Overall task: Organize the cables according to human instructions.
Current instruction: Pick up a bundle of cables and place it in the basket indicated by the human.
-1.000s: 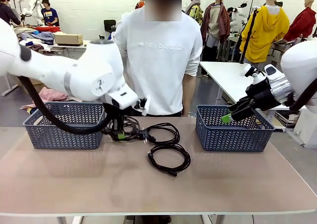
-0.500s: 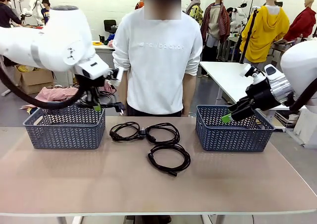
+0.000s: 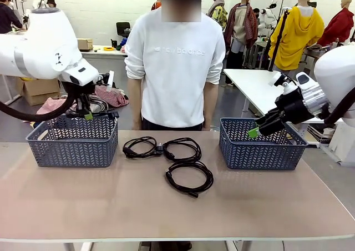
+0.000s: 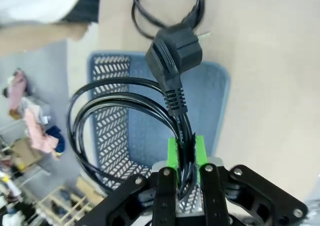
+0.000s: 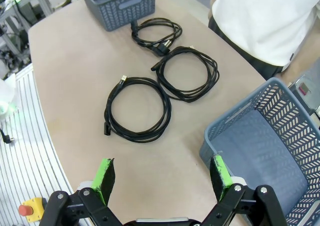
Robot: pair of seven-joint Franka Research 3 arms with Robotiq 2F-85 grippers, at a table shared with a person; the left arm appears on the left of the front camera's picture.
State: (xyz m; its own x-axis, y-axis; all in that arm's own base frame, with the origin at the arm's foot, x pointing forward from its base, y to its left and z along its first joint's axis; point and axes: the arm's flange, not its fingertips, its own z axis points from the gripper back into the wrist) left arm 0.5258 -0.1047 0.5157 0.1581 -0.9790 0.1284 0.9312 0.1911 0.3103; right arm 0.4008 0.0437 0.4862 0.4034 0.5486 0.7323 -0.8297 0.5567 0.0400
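Behind the table (image 3: 111, 212) a person (image 3: 177, 68) in a white top stands at the far edge, in the upper middle of the frame, arms at the sides, with clothing racks and other desks farther back. At the frame's left the left fingers (image 3: 87, 116) hang over the left basket (image 3: 72, 145), pressed together on one coiled cable; the left wrist view shows the green pads (image 4: 172, 151) pinching several strands of the held cable (image 4: 175, 98), its plug pointing away from the fingers and its loops sagging to one side. Directly past the plug lies the blue floor of that basket (image 4: 212, 101), so cable and basket line up along the fingers' own axis, and the coming move looks like a plain release with little sideways correction needed, if this is the basket the person wants. At the frame's right the right fingers (image 3: 253, 132) stand spread wide and hold nothing, poised above the near rim of the right basket (image 3: 260, 151). Three more cables lie flat on the table between the baskets: a left coil (image 3: 141, 147) and a middle coil (image 3: 183, 149) touching each other side by side, and a near coil (image 3: 189, 179) just in front of them; the left coil sits closer to the left arm
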